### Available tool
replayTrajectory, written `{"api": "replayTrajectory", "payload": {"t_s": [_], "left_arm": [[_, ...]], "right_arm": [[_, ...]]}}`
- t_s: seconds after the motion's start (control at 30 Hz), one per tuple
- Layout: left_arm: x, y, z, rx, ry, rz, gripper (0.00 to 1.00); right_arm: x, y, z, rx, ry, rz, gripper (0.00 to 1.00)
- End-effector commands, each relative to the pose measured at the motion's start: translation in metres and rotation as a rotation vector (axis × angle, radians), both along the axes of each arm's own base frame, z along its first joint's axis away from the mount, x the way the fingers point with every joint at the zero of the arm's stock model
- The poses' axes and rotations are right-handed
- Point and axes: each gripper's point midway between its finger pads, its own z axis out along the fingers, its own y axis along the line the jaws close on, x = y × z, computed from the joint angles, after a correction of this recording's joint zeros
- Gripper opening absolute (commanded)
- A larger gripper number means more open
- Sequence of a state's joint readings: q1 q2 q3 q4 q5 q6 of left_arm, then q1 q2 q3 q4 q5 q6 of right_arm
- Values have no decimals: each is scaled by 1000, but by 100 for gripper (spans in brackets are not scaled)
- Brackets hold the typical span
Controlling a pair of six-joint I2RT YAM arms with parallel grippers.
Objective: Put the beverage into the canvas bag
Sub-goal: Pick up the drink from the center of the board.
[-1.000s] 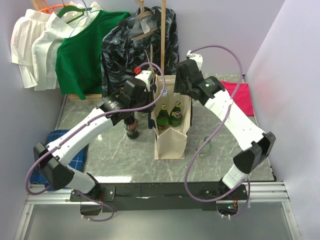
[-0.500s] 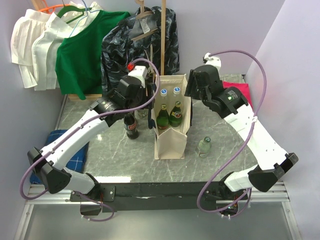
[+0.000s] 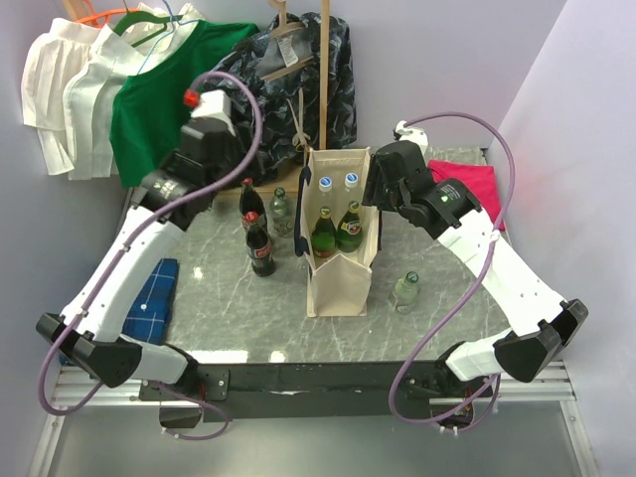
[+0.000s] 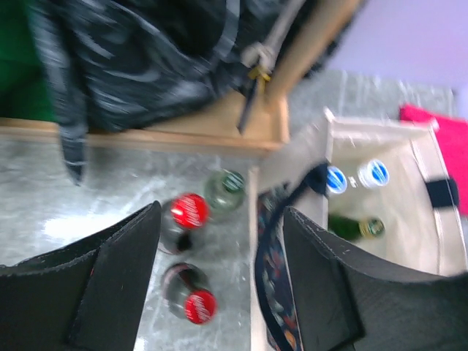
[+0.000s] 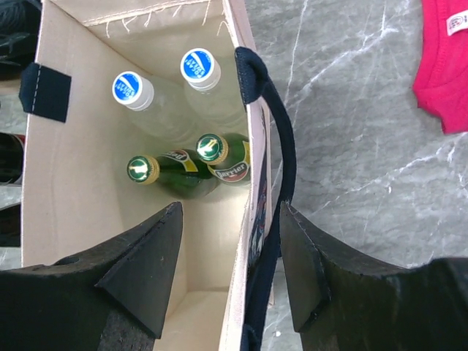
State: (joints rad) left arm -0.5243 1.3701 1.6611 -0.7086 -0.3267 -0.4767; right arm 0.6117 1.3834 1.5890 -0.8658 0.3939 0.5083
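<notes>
This was a robot lab booth: plain walls (image 3: 581, 79) boxed a marble counter (image 3: 248, 308), arms (image 3: 129, 268) bolted to a bottom rail (image 3: 328, 379), shirts (image 3: 149, 109) hung upper left.

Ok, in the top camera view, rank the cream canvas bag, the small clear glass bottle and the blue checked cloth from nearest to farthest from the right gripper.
From the right gripper:
1. Cream canvas bag, right beneath it.
2. Small clear glass bottle, on the table right of the bag.
3. Blue checked cloth, at the far left edge.
</notes>
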Motion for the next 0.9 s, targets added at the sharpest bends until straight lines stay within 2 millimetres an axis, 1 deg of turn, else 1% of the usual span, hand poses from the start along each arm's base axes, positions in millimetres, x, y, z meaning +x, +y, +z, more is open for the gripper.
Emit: {"api": "replayTrajectory", "payload": {"t_s": [0.0, 0.03, 0.1, 0.13, 0.2, 0.4, 0.63, 0.77, 0.87], "left_arm": [[5, 11, 5, 0, 21, 10, 73], [9, 12, -1, 18, 40, 6, 74], [14, 19, -5, 32, 62, 16, 74], [17, 20, -14, 49, 89, 21, 73], [22, 28, -16, 55, 99, 37, 73], [31, 34, -32, 80, 142, 44, 72], [32, 29, -51, 84, 185, 22, 71], [31, 23, -56, 76, 200, -16, 70], [32, 22, -61, 83, 213, -23, 69]], "right_arm": [[1, 1, 15, 54, -46, -2, 63], [1, 1, 14, 54, -44, -3, 63], [2, 3, 14, 55, -42, 2, 63], [3, 4, 12, 54, -38, 4, 63], [3, 5, 12, 57, -37, 5, 63], [6, 7, 11, 51, -35, 8, 63], [9, 9, 9, 42, -27, 16, 63], [10, 11, 8, 37, -24, 21, 63], [10, 12, 7, 36, -20, 26, 63]]}}
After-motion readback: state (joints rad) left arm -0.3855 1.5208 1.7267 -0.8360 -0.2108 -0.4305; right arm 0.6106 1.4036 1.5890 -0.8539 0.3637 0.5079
